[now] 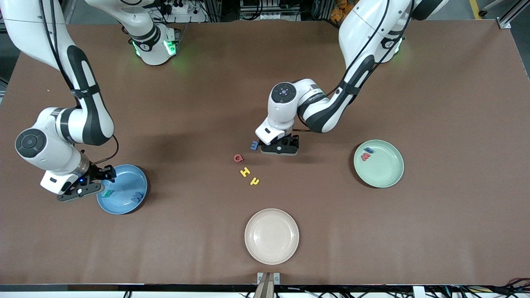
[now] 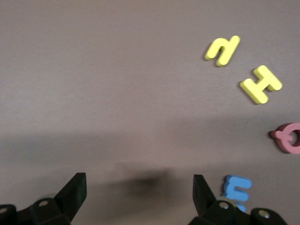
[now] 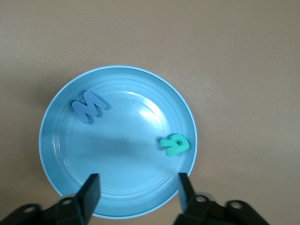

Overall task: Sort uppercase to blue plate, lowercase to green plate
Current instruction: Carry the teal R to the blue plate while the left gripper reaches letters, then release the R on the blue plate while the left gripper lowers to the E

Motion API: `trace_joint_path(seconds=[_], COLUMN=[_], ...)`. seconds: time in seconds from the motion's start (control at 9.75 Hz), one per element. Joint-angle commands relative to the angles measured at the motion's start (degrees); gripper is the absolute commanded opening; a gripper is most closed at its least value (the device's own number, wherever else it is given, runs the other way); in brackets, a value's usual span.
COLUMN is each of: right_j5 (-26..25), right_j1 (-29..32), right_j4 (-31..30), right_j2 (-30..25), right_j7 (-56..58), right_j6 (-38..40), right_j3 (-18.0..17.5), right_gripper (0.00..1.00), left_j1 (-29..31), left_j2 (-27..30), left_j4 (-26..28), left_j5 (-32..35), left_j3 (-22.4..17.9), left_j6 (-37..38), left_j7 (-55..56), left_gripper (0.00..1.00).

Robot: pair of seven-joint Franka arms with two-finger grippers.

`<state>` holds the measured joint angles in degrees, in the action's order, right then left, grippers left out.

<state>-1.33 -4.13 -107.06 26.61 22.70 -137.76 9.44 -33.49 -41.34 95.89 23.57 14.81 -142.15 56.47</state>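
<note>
The left gripper (image 1: 280,147) hung low over the table, fingers spread wide and holding nothing — the blue m (image 1: 254,145) lay just beside one fingertip (image 2: 202,193), not between them. From that m, the red Q (image 1: 238,157), yellow H (image 1: 245,171) and yellow h-like letter (image 1: 254,181) trailed toward the beige plate (image 1: 271,236). The left arm was plainly the closer one. The right gripper (image 1: 89,182) waited open and empty over the blue plate (image 1: 122,189), which held the blue W (image 3: 88,106) and green R (image 3: 175,145); the green plate (image 1: 379,163) held two letters.
</note>
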Motion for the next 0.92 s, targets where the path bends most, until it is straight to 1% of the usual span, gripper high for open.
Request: trace_joint_path(seconds=[0.0, 0.1, 0.31, 0.51, 0.82], right_j5=[0.37, 0.37, 0.37, 0.37, 0.45], right_j1=[1.49, 2.11, 1.77, 0.45, 0.09], right_j4=[1.07, 1.07, 1.07, 1.24, 1.33], right_j2=[0.19, 0.11, 0.19, 0.19, 0.19], right_j7=[0.15, -0.28, -5.44, -11.6, -15.84], right_j6=[0.74, 0.83, 1.7, 3.64, 5.04], right_j3=[-0.56, -0.56, -0.56, -0.73, -0.91], right_gripper=[1.0, 1.0, 1.0, 1.0, 1.0], left_j1=[-3.68, -3.68, -5.09, -6.49, -7.81], left_j2=[-3.04, -3.48, -4.01, -5.5, -6.73], left_j4=[-5.09, -6.4, -7.2, -7.82, -8.26], left_j5=[1.39, 0.17, -2.91, -3.36, -3.27], left_j3=[-2.32, -2.24, -1.98, -1.8, -1.8], left_j6=[0.65, 0.65, 0.48, 0.47, 0.39], left_j7=[1.89, 2.93, 5.83, 9.7, 9.62], left_gripper=[1.0, 1.0, 1.0, 1.0, 1.0])
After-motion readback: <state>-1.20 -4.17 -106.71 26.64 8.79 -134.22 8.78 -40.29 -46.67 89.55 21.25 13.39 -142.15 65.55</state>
